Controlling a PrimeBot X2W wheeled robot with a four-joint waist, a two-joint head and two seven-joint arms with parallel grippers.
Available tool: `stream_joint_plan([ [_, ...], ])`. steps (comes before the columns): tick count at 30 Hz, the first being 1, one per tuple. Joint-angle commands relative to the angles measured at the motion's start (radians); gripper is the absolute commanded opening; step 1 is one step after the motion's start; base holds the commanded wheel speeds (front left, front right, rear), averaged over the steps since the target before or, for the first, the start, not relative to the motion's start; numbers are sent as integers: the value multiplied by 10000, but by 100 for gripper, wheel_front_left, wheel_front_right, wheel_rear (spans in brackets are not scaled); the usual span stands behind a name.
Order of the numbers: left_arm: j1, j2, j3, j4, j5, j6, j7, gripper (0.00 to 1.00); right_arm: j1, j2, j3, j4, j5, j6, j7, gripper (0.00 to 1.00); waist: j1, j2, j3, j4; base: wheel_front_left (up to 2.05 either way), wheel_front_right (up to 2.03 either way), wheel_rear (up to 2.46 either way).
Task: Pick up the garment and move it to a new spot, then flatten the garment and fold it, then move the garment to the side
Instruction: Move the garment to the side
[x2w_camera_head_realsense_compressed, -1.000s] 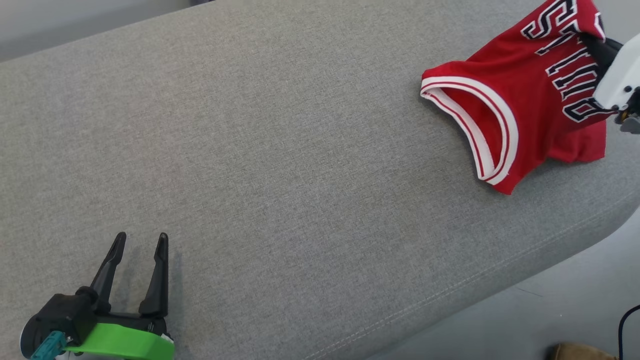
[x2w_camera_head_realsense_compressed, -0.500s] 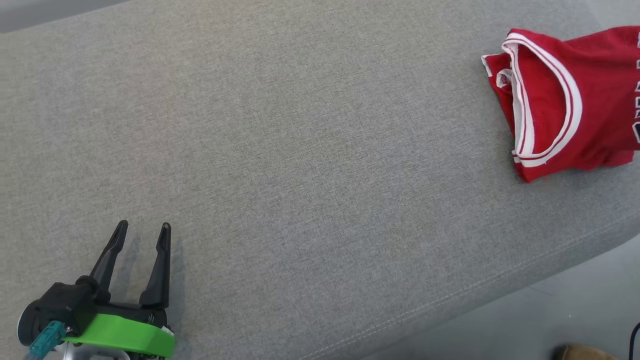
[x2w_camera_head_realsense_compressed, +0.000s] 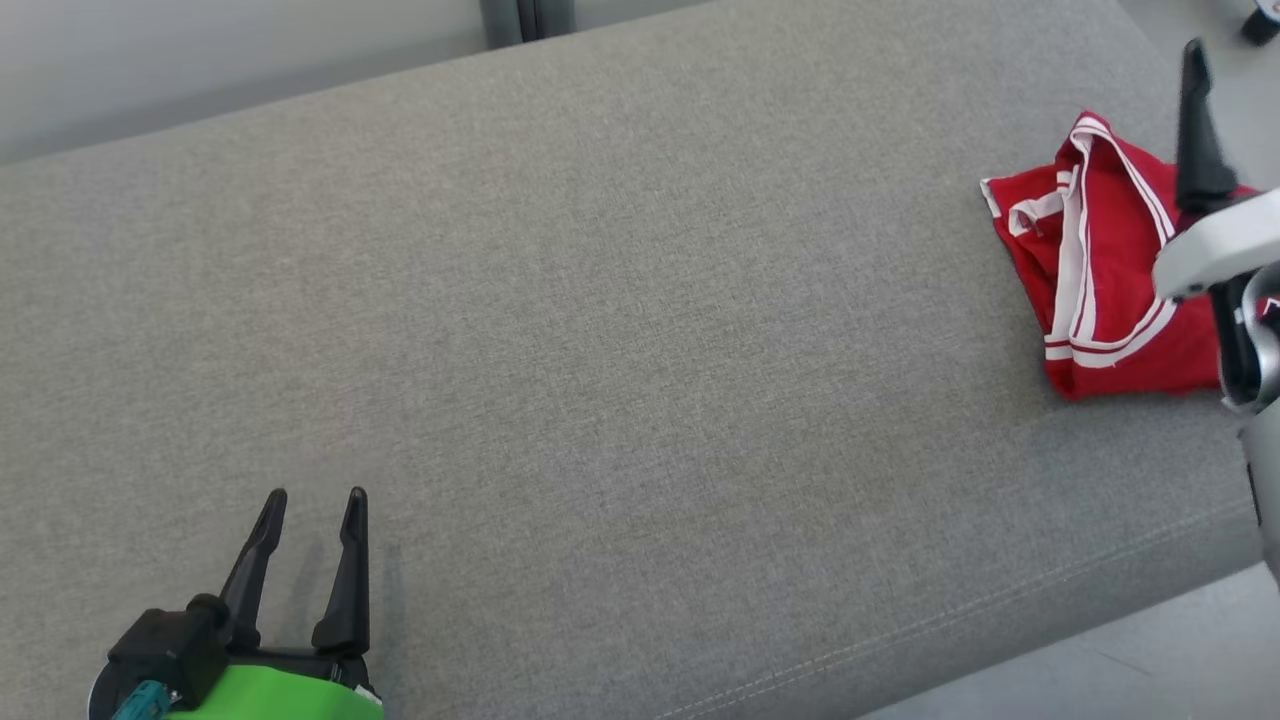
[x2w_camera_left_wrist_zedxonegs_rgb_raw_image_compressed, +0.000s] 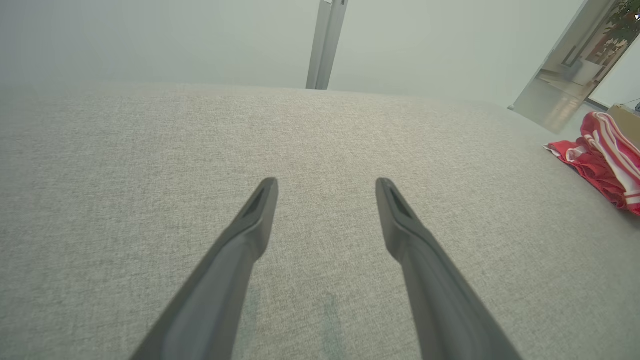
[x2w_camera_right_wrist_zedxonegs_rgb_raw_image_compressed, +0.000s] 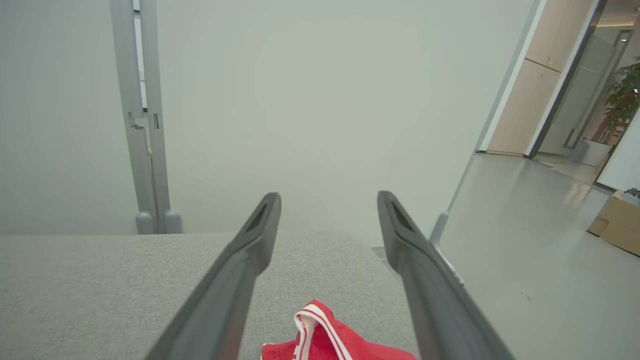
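At the 3 o'clock edge of the grey tabletop (x2w_camera_head_realsense_compressed: 600, 300), as the head view has it, the red garment (x2w_camera_head_realsense_compressed: 1100, 290) with white trim lies in a crumpled, loosely folded heap. The right claw (x2w_camera_right_wrist_zedxonegs_rgb_raw_image_compressed: 329, 196) hangs just above it with its fingers spread wide and nothing gripped, one dark finger (x2w_camera_head_realsense_compressed: 1195, 150) crossing the cloth's 2 o'clock side. Down at 7 o'clock, well apart from the garment, the left claw (x2w_camera_head_realsense_compressed: 316, 495) sits low over the tabletop, its fingers likewise spread and empty, pointing toward 12 o'clock.
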Motion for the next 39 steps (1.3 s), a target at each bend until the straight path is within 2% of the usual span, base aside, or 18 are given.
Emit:
stream_joint_plan([
  [1,184,-54,81,90,-66,62,-77,100,507,-36,307,-414,25,-13,-36,100,0,-1,-713,493,0,0,0],
  [6,301,-220,145,401,-24,92,-225,100,2331,-32,761,-2338,206,-13,234,100,0,-1,-1422,1234,0,0,0],
  [9,217,-256,236,622,69,188,-233,100,3591,128,551,-3551,104,-11,430,100,0,-1,-1680,1764,0,0,0],
  [16,-2,-175,430,1425,266,228,-300,100,6457,1190,-254,-5206,301,-13,969,100,0,-1,-2268,2874,0,0,0],
  [21,-221,-293,492,1996,340,-27,-303,100,7760,2116,-878,-5066,-202,-10,670,100,0,-1,-2497,3332,0,0,0],
  [26,-213,-464,926,2487,383,-153,-306,100,8340,2657,-1178,-4101,-1159,-13,185,100,0,-1,-2634,3278,0,0,0],
  [32,-38,-573,1509,2852,623,-282,-307,100,8164,2991,-1623,-3119,-1455,-13,-95,100,0,-1,-2755,3124,0,0,0],
  [39,45,-657,1860,2984,830,-398,-308,100,8252,3085,-1849,-3560,-1708,-13,-91,100,0,-1,-2773,3093,0,0,0],
])
